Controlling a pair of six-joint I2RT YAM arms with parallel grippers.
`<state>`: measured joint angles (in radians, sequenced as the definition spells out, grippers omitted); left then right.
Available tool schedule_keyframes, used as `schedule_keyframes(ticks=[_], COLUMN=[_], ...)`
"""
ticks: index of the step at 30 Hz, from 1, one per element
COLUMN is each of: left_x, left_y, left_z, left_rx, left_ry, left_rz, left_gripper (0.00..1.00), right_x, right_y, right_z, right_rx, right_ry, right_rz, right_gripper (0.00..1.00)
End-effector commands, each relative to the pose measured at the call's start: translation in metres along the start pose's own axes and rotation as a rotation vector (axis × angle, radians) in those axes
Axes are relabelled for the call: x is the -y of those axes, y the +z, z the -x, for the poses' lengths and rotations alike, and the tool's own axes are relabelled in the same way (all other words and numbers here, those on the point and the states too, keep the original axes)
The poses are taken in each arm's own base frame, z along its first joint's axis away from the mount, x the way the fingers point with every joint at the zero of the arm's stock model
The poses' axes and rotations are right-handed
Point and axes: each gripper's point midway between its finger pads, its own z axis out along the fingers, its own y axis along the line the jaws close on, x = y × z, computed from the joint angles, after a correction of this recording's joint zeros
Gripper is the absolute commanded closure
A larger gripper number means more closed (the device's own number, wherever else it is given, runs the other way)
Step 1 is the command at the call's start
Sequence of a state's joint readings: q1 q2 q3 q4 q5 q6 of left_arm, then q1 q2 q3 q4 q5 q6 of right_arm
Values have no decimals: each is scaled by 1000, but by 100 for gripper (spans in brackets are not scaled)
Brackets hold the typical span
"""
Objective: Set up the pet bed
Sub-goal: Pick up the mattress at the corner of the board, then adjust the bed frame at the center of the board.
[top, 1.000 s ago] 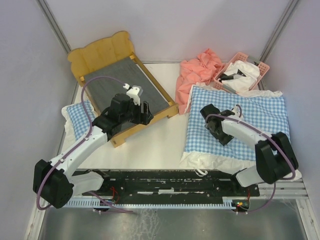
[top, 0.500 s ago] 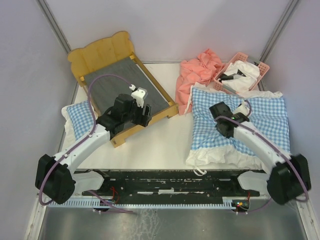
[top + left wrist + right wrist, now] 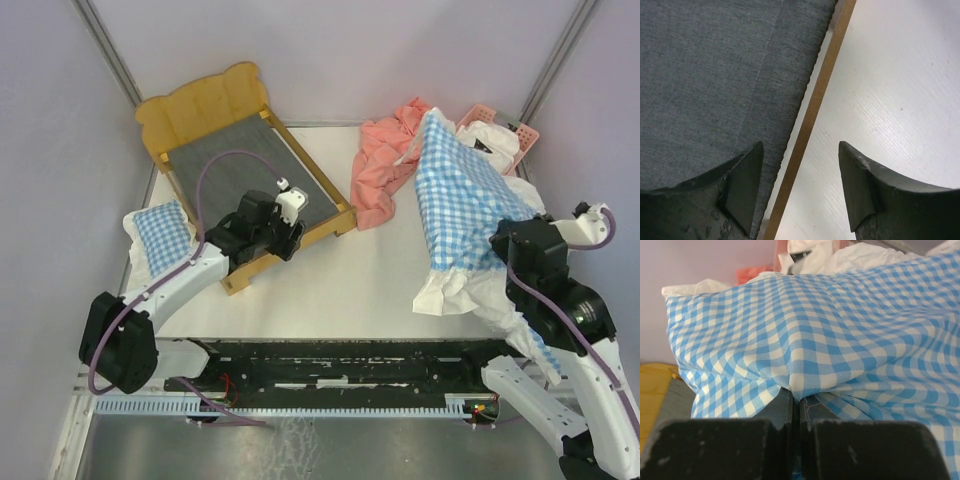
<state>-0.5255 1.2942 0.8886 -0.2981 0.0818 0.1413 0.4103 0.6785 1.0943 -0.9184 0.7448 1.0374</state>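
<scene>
Pet bed [image 3: 200, 100]: stands at the far left of the table [image 3: 340, 290], set at an angle, headboard toward the back wall, grey base bare.

Left gripper [image 3: 800, 152]: hangs over the bed's foot end with jaws spread wide, one finger above the grey fabric, the other above the white table, a wooden rail between them; grips nothing.

Right gripper [image 3: 794, 402]: clamped tight on a pinch of the blue-and-white checked cushion [image 3: 455, 190]; holds it up off the table at the right, white frill hanging down.

Behind the cushion: pink cloth [image 3: 385, 165] and pink basket [image 3: 505, 120].

Beside the bed's left rail: small checked pillow [image 3: 160, 230].
</scene>
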Motion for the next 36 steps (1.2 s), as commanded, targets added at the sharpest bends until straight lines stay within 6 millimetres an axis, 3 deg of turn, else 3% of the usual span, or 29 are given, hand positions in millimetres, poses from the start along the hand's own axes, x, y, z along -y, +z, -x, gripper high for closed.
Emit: schedule_keyframes(ticks=[1,3,6,12,20,28,31,34,36], left_x=[11,17,26,60,115,203,231,239,226], left_y=[11,14,14,15,47,81,91,92,89], left_z=[-12,-17,-5,34,83,149,169,183,188], left_rx=[-31,-60,-29,113,219,291,324,335,332], left_ry=[83,75,60,-17,-87,-210,-261,-272,-253], left_rz=[-80,-110,-128,-235,-319,-384,-425,-431,-369], left_gripper=[34,45,65,79,91,90,83,66,55], right_x=[-13,-15,-15,-12,-11,-2,0,1,3], right_y=[-23,-29,-35,-45,-59,-65,-63,-62,-62], right_z=[66,75,84,97,114,119,117,113,112], right_rx=[179,196,217,244,273,293,287,277,273], right_ry=[51,71,89,110,136,150,149,142,138], right_rz=[35,54,70,73,98,85,77,71,67], right_gripper=[98,98,98,98,98,98,98,98,98])
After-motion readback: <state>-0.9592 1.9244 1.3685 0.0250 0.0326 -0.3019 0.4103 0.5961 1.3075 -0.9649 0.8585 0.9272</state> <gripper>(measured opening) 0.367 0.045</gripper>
